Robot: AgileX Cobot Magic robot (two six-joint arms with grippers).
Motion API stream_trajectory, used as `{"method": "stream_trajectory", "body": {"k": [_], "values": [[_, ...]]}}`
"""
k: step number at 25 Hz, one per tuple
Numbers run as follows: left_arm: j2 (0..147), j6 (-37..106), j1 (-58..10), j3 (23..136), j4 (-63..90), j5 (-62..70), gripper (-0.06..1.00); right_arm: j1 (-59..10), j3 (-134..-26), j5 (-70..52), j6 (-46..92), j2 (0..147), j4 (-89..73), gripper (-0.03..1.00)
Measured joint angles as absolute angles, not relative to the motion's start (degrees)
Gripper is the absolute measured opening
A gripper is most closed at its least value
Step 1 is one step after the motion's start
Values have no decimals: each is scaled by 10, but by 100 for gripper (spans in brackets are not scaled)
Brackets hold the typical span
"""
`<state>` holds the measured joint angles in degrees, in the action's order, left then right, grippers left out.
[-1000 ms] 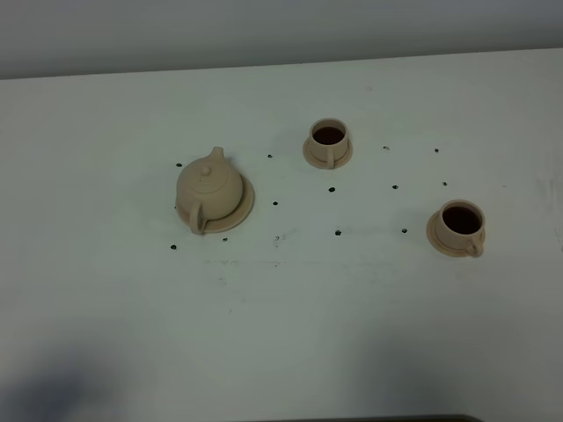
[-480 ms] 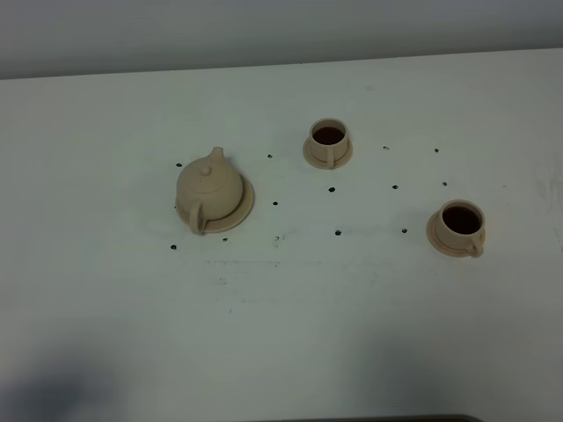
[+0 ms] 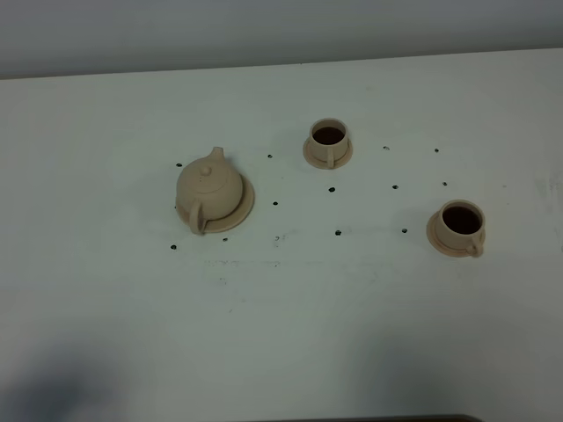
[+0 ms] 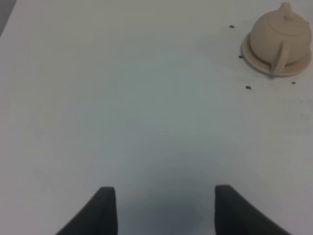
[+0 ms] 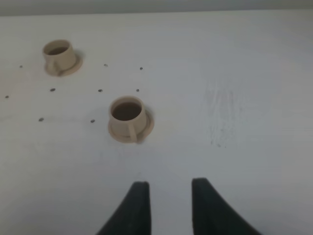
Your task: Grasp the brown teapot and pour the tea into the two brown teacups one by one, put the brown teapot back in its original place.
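The brown teapot (image 3: 209, 186) stands upright with its lid on, on a round saucer (image 3: 244, 206) left of the middle; it also shows in the left wrist view (image 4: 281, 29). Two brown teacups on saucers hold dark tea: one further back (image 3: 328, 141), one at the right (image 3: 462, 225); both show in the right wrist view, the far one (image 5: 59, 53) and the near one (image 5: 128, 116). My left gripper (image 4: 165, 208) is open and empty, well short of the teapot. My right gripper (image 5: 170, 208) is mostly shut and empty, short of the near cup. Neither gripper shows in the exterior high view.
The white table (image 3: 290, 325) carries several small black dots (image 3: 338, 233) between the teapot and the cups. A grey wall runs along the table's far edge (image 3: 281, 63). Faint scuff marks (image 5: 222, 117) lie beside the near cup.
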<state>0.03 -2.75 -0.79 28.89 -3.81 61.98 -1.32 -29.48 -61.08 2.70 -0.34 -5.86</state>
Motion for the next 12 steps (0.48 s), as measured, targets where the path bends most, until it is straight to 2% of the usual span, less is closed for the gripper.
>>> {"method": "stream_trajectory", "body": {"k": [12], "values": [[0, -27, -8, 289, -38, 620, 47, -13, -295, -611, 27, -3, -59, 20]]}}
